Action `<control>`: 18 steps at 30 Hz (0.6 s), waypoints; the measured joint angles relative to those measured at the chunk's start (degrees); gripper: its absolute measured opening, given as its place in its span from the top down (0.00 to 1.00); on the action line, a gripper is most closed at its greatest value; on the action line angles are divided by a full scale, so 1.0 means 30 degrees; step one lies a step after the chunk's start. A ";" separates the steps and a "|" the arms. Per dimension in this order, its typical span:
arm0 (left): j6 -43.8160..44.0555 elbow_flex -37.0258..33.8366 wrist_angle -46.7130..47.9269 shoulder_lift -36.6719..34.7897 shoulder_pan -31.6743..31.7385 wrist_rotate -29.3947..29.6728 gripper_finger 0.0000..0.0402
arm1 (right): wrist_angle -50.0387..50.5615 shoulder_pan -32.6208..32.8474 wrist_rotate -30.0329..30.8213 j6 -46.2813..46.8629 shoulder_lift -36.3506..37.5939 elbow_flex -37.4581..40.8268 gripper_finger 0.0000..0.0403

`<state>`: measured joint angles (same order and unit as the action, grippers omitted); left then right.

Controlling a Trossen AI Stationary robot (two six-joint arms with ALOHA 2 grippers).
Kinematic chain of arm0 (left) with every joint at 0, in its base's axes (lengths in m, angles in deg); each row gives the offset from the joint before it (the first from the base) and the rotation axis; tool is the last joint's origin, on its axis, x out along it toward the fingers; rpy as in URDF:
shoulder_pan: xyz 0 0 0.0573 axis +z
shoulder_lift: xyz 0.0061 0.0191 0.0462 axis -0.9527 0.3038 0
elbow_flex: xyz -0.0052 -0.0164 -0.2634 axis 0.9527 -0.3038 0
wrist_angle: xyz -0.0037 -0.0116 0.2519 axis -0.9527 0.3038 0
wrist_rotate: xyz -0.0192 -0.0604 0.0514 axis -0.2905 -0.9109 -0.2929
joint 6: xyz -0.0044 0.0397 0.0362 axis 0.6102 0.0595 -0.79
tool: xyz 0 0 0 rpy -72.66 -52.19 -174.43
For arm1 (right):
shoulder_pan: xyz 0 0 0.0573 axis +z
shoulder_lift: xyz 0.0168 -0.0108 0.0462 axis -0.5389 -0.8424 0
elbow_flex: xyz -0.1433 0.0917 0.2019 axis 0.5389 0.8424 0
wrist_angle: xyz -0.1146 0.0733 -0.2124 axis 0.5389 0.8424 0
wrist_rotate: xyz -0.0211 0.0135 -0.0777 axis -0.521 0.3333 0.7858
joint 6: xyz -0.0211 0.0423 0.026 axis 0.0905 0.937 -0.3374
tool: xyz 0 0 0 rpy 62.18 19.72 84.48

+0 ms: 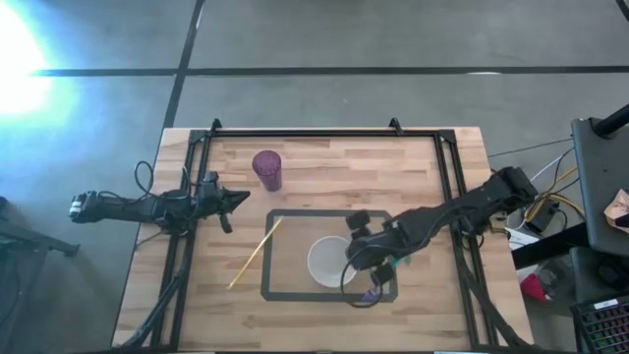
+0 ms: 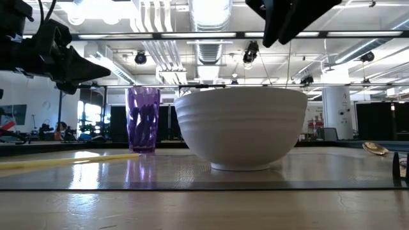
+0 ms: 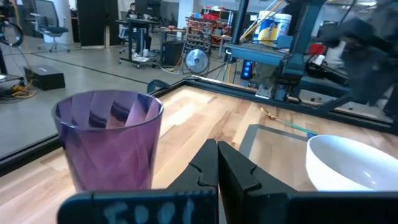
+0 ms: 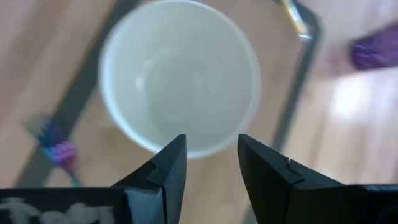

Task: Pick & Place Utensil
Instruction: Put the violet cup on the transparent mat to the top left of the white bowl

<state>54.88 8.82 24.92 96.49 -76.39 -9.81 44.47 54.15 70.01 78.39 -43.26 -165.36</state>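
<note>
A white bowl [image 1: 329, 262] [image 2: 241, 128] [image 4: 180, 74] stands inside a black tape rectangle. My right gripper [image 1: 356, 258] [image 4: 210, 158] hovers open above the bowl's right rim and touches nothing. In the low view it shows at the top [image 2: 287, 19]. A utensil with a teal handle and a purple end [image 1: 373, 292] [image 4: 56, 148] lies on the table just right of the bowl, partly under the right arm. A gold spoon head [image 2: 376, 148] [image 3: 268, 113] shows low beside the bowl. My left gripper [image 1: 236, 200] [image 3: 217, 158] [image 2: 70, 64] is shut, held in the air near the purple cup.
A purple faceted cup [image 1: 267, 169] [image 2: 143, 118] [image 3: 109, 140] stands upright toward the far side, close to the left gripper. A long yellow stick [image 1: 256, 253] [image 2: 64, 160] lies slanting across the left edge of the tape rectangle [image 1: 267, 258]. Black rails run along the table's left, right and far edges.
</note>
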 joint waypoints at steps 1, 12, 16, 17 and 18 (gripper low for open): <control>0.0007 0.0000 0.0032 0.0000 -0.0006 0.0004 1.00 | 0.0039 -0.0097 0.0235 0.0030 0.0250 0.0119 0.66; 0.0155 0.0000 -0.0325 0.0000 -0.0002 0.0475 0.81 | 0.0008 -0.1267 0.0397 0.1750 0.3187 0.2963 0.72; 0.0169 0.0060 -0.1159 -0.0007 0.0001 0.1382 0.71 | -0.0487 -0.1507 0.0966 0.2584 0.4512 0.4562 0.73; 0.0169 0.0165 -0.1127 0.0001 0.0001 0.1479 0.69 | -0.0683 -0.1574 0.1241 0.2798 0.4857 0.5009 0.73; 0.0175 0.0334 -0.1119 0.0015 0.0001 0.1485 0.67 | -0.0993 -0.1629 0.1458 0.2974 0.5226 0.5476 0.74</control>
<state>55.40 9.82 21.57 96.54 -76.39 -5.36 41.49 49.27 74.38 87.31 -27.58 -148.93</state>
